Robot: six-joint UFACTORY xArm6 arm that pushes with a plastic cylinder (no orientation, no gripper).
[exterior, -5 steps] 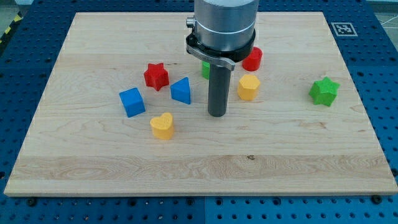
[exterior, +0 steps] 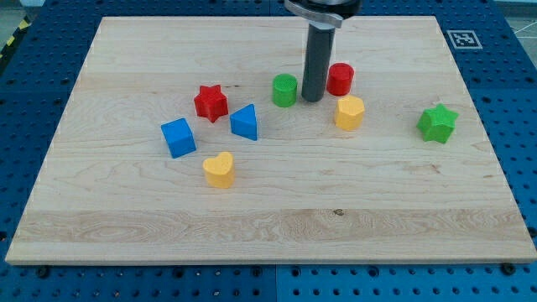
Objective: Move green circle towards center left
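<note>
The green circle (exterior: 284, 90) stands on the wooden board (exterior: 126, 210) a little above the middle. My tip (exterior: 313, 98) is just to its right, between it and the red circle (exterior: 340, 79), with a small gap to the green circle. The rod comes down from the view's top. A yellow hexagon (exterior: 350, 112) lies right below the red circle, to the lower right of my tip.
A red star (exterior: 211, 102), a blue triangle (exterior: 244, 122), a blue cube (exterior: 178, 137) and a yellow heart (exterior: 219, 169) lie left of centre. A green star (exterior: 437, 123) sits at the right. A marker tag (exterior: 463, 39) is at the board's top right corner.
My tip moved up the view and slightly right, from below the green circle to its right side. The yellow hexagon shifted a little to the right. The green circle now shows fully.
</note>
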